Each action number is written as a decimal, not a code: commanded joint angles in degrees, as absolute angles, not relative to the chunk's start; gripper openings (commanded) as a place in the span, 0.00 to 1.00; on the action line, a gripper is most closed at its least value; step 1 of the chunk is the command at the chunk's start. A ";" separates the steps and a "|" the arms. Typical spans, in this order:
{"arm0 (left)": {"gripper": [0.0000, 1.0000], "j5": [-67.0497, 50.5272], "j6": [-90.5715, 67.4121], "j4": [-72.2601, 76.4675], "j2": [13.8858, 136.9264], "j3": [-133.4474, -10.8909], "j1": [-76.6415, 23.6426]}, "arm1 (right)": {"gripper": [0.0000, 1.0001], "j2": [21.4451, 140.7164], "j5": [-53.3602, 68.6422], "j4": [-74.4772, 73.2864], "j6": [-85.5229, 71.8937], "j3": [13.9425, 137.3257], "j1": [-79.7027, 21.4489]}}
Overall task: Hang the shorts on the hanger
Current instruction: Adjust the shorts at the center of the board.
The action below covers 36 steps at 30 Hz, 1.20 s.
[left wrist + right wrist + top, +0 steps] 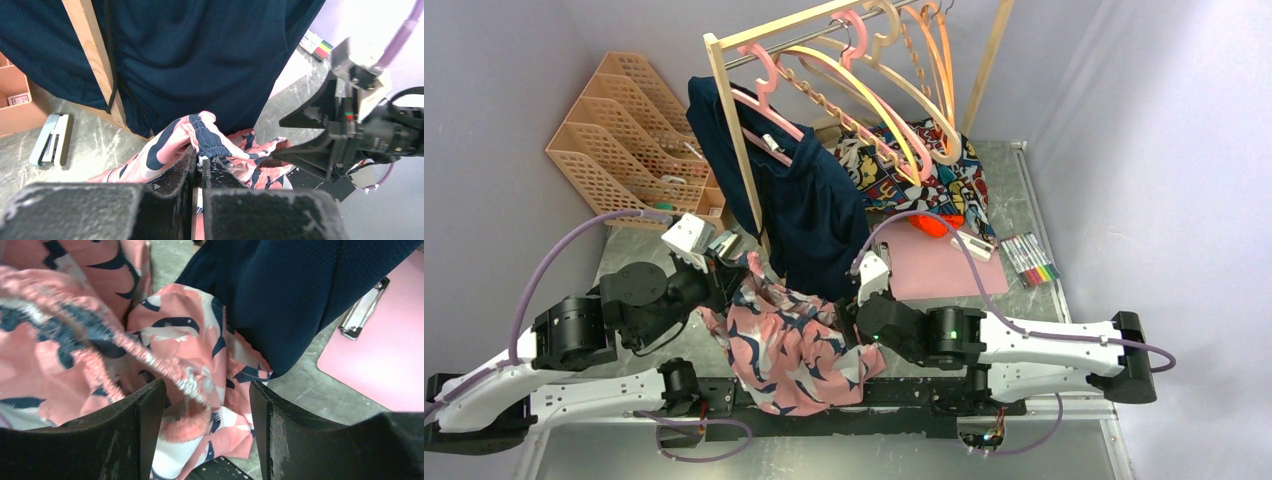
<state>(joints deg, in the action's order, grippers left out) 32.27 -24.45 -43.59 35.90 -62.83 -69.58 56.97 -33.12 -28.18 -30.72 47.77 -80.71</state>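
From above, can't make out either claw's tips, lost in the shorts [789, 345] heaped between the two bent arms; hanger [904, 135] far beyond on the rack [734, 125]. Left wrist: left claw [198, 162] clamped tight on the waistband [210, 142]. Right wrist: right claw [205, 390] gaping wide, waistband slack between its fingers [145, 410].

shorts [180, 340]: soft matt cloth, with a puckered elastic waistband
navy garment [200, 55]: fine-knit matt cloth
rack post [95, 55]: bare pale wood
my right fingers [145, 425]: matt black, scuffed and dusty
table [85, 145]: smooth grey marbled top
clipboard [385, 350]: smooth pink board, shiny metal clip
letter tray [614, 140]: orange plastic lattice
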 commanded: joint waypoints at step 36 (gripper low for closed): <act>0.07 -1.82 -4.92 -16.66 21.13 -67.26 -69.43 | 0.00 35.72 -8.86 -16.61 -0.94 70.11 -78.71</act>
